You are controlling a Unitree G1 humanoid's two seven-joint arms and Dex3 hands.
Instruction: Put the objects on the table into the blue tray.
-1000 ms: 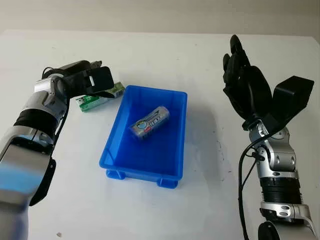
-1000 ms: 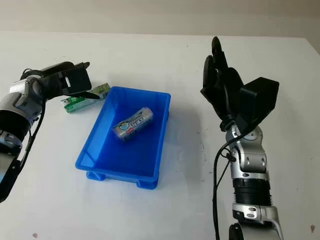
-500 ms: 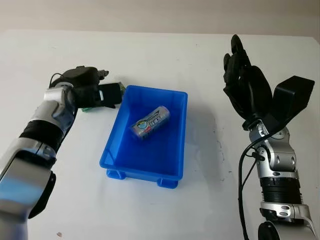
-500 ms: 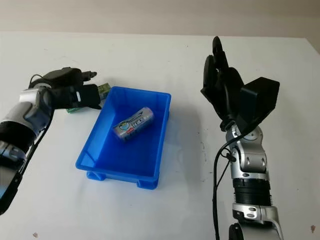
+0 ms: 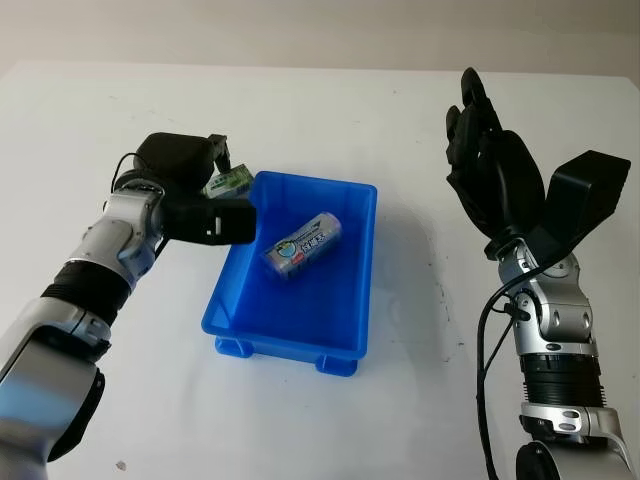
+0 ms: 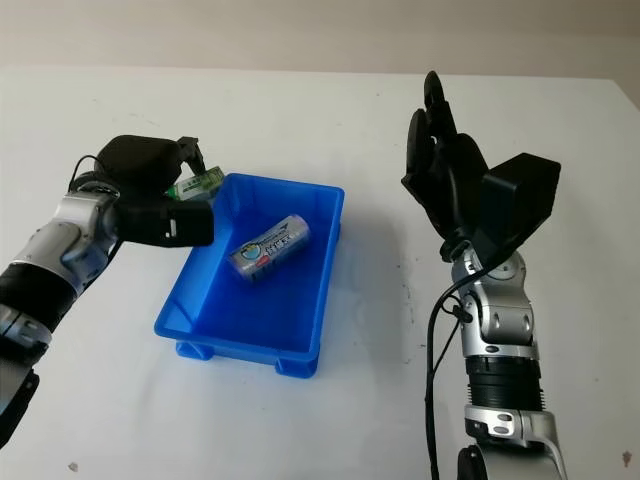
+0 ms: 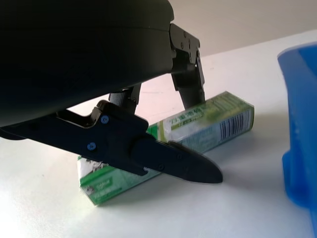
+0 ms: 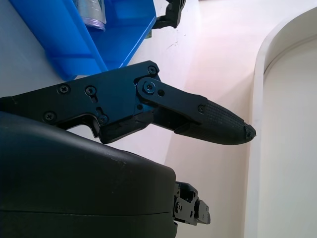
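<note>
One rectangular green box [image 7: 163, 146], left hand [image 5: 185, 185] gripping

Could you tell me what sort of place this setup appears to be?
Likely a robot test bench: a plain white table, one blue tray, and a humanoid's left robot hand over a green box.

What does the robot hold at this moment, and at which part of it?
The left hand grips the green box across its long sides, near the middle, beside the blue tray. The right hand, raised, is open.
</note>
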